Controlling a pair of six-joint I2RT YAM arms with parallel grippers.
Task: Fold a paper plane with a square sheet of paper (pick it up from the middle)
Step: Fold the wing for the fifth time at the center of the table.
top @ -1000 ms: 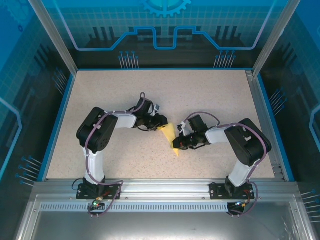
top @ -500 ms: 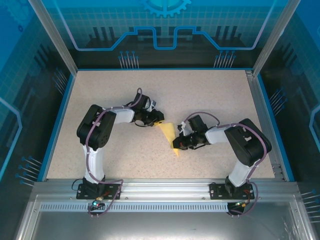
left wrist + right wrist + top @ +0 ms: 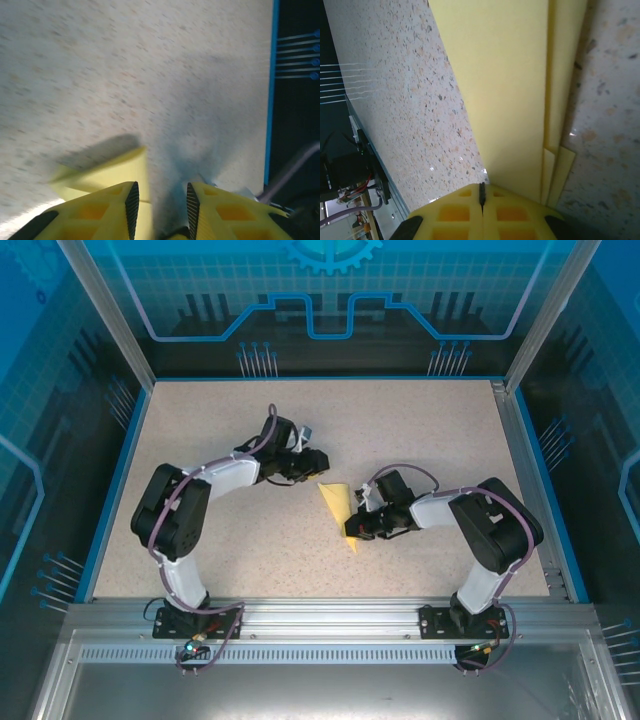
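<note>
At the near end of the plane (image 3: 338,506) the right claw (image 3: 352,530) sits closed; left claw (image 3: 321,457) beyond it, narrowly open, empty; folding seems nearly done

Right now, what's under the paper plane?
Speckled table shows around the paper plane; whatever lies beneath its folded layers is covered. Right pincer is shut on its edge.

Overhead: bright, even, sharp. Left wrist: blurred, soft shadow on table (image 3: 150,75) beyond left end effector (image 3: 161,200). Right wrist: crisp, small glints.
</note>
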